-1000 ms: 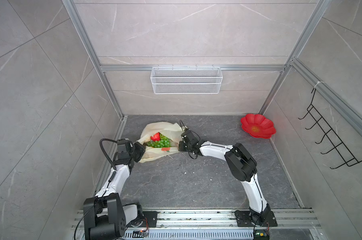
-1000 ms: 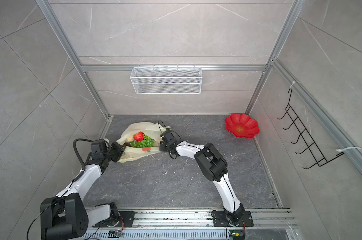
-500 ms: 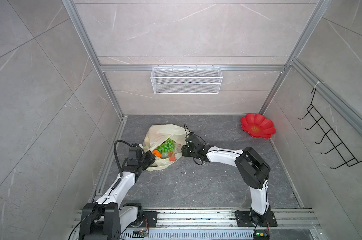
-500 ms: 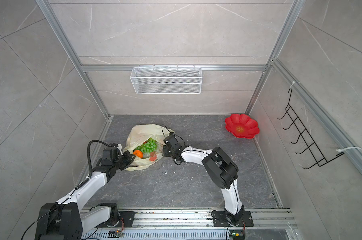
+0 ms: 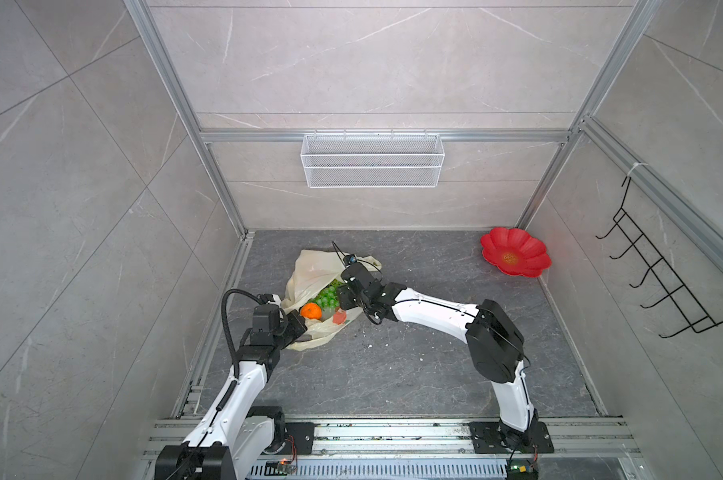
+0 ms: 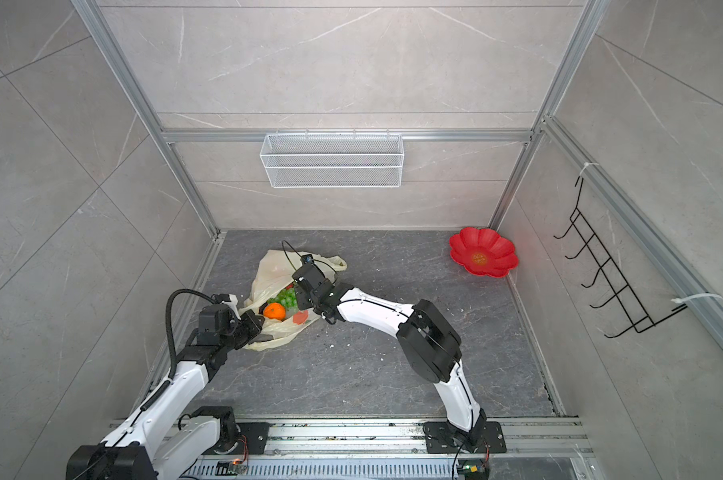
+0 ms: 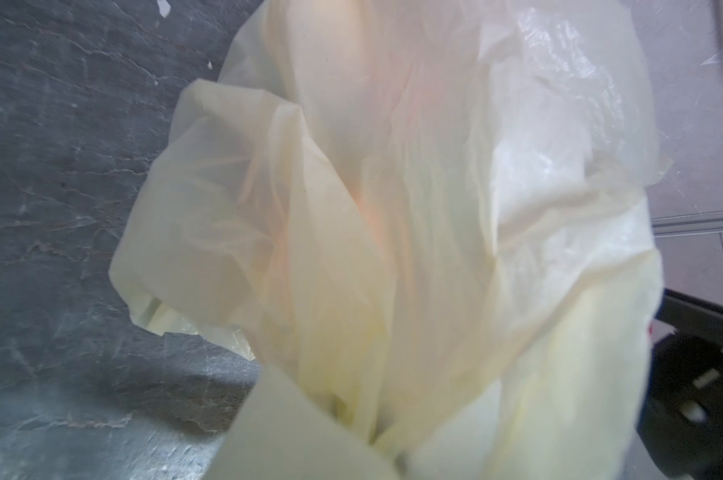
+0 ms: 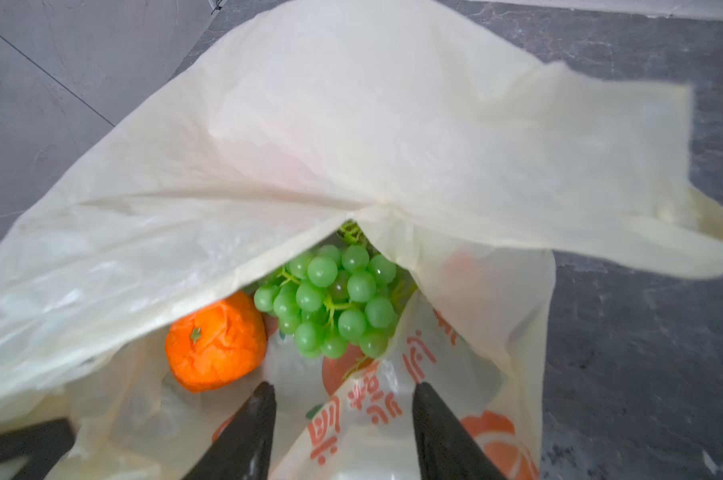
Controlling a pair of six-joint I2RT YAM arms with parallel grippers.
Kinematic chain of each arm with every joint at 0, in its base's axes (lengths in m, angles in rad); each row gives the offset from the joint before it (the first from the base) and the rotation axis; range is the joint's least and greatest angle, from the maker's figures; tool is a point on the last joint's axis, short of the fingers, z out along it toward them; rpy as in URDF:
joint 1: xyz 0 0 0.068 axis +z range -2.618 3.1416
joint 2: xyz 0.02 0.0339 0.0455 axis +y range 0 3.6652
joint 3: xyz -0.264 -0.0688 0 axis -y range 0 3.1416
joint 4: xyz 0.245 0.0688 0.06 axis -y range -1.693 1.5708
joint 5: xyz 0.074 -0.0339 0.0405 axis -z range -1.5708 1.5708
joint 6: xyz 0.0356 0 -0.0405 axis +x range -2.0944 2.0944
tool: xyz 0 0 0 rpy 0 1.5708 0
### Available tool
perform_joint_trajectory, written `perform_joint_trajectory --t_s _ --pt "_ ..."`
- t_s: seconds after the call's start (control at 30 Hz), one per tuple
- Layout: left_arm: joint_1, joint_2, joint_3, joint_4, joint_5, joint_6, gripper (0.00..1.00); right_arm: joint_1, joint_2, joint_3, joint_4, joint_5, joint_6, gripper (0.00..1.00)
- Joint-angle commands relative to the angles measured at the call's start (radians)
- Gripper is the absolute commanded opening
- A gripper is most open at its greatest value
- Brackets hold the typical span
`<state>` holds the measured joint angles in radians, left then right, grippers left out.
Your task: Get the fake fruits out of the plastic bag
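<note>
Mouth agape, the bag [image 5: 312, 272] lies crumpled on the left of the counter [image 5: 414, 357] — orange [image 8: 216, 343] and grapes [image 8: 335, 299] touching inside. Its near edge is clenched in the left claw [image 5: 301, 330]. At the opening hangs the right claw [image 8: 343, 390], fingers [image 8: 247, 424] spread — grasping nothing, just short of the grapes.

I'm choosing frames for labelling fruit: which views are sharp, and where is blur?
Left wrist view: the plastic bag fills the frame, soft and out of focus; no fruit is distinct. Right wrist view: the green grape bunch and orange are crisp, the bag's flap smeared. Both top views: evenly lit, sharp, fruit tiny; the red plate tints the wall beside it.
</note>
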<state>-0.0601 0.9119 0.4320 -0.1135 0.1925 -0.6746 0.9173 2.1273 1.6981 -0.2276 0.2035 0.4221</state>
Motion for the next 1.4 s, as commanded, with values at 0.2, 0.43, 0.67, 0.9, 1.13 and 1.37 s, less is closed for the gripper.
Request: perform_joint_trajectory --t_s 0.2,0.43,0.67,0.9,1.13,1.37 --pt "0.002 -0.076 -0.025 -0.054 -0.039 0.074 0.0 0.01 0.349 0.565 -0.304 0.057 -0.096 0.55" --pt "0.001 -0.132 -0.069 -0.027 0.015 0.124 0.0 -0.06 0.606 1.07 -0.477 0.004 -0.091 0.53" --pt "0.002 -0.177 -0.099 0.01 0.024 0.135 0.0 -0.126 0.633 1.121 -0.478 -0.076 -0.026 0.52" --pt "0.002 -0.041 -0.048 0.031 0.007 0.136 0.0 -0.071 0.499 0.981 -0.478 -0.074 -0.085 0.57" --pt "0.001 0.055 -0.015 0.088 0.023 0.136 0.0 -0.057 0.21 0.521 -0.302 -0.157 -0.059 0.73" --pt "0.0 0.098 -0.007 0.126 0.051 0.139 0.0 -0.056 -0.122 0.041 -0.13 -0.18 -0.028 0.79"
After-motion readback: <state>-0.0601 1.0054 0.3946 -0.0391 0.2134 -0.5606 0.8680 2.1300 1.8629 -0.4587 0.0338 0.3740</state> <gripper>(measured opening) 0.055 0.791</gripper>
